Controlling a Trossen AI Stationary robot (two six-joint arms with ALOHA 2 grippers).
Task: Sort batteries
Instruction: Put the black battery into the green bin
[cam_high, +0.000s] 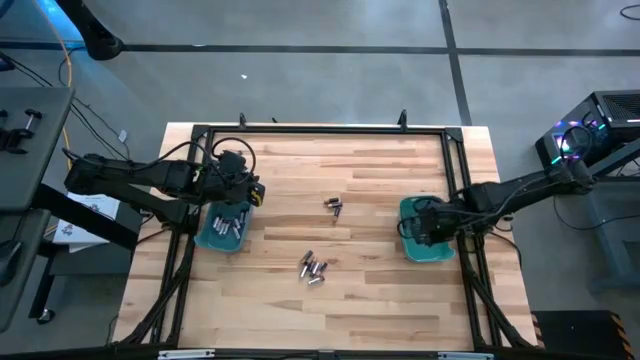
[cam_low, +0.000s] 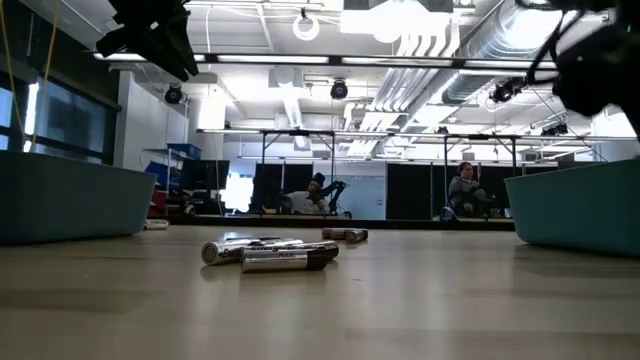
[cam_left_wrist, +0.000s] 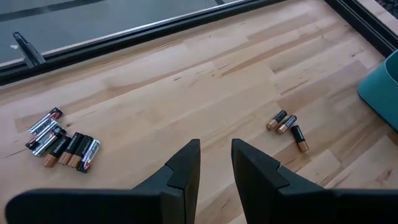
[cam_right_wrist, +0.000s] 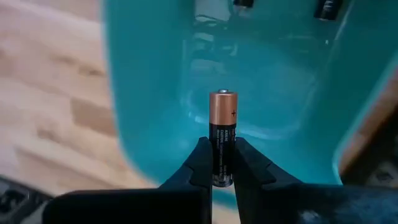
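My right gripper (cam_right_wrist: 222, 163) is shut on a dark battery (cam_right_wrist: 222, 134) with a copper end, over the right teal bin (cam_high: 412, 245). Two more dark cells (cam_right_wrist: 326, 7) lie farther off in that bin. My left gripper (cam_left_wrist: 215, 155) is open and holds nothing; it hovers over the far rim of the left teal bin (cam_high: 207, 238), which holds several batteries (cam_high: 230, 224). Loose batteries lie flat on the wood in two clusters: a small one mid-table (cam_high: 335, 207) and a larger one nearer the near edge (cam_high: 313, 268), both also in the left wrist view (cam_left_wrist: 287, 124) (cam_left_wrist: 62, 142). My right gripper pinches the battery between its two fingers (cam_right_wrist: 200, 163) by the dark lower half (cam_right_wrist: 222, 155). The copper end (cam_right_wrist: 222, 101) sticks out past the fingertips. The fingers lie along the cell and point down into the bin, and the cell is lifted clear of the bin's floor.
A black frame rail (cam_high: 320, 130) runs around the wooden table top. Bare wood lies between the two bins and around the battery clusters (cam_low: 270, 252). In the low view both bins' walls (cam_low: 70, 205) (cam_low: 580, 205) stand at the sides, and people sit far behind the table.
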